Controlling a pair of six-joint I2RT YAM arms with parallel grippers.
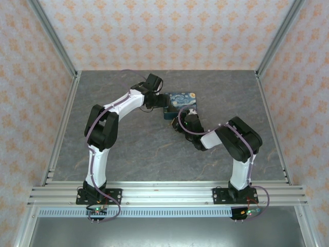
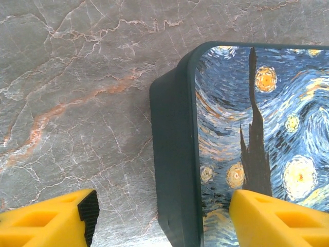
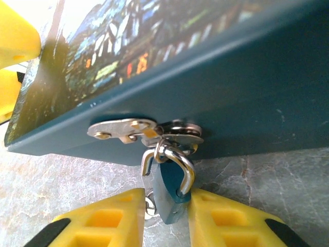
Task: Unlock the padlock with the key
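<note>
Left arm is stretched forward and folded at the elbow, its wrist angled down at the end of the dark blue starry box. Right arm is doubled back hard on itself, forearm low over the table, reaching in at the box's near wall.

On that near wall there's a silver hasp, with the padlock hanging from it. It has a blue body and a bright shackle looped through the staple, and its lower end sits close to the table. Just beside the padlock's body there's a tiny pale metallic ring-like bit (most likely the key, though it's too small to be sure). The box wall looms right above the padlock, so there's little room to work.

Left gripper is spread wide, straddling the box's end wall. One yellow finger hangs over bare table beside the box and the other is over the painted lid. It holds nothing, and I can't tell whether it touches the box.

Right gripper is drawn in narrow with the padlock's body between its yellow fingers. One finger looks to be against the body, while the other stands a sliver off, with the pale bit in that gap. I can't tell whether the grip is truly clamped.
</note>
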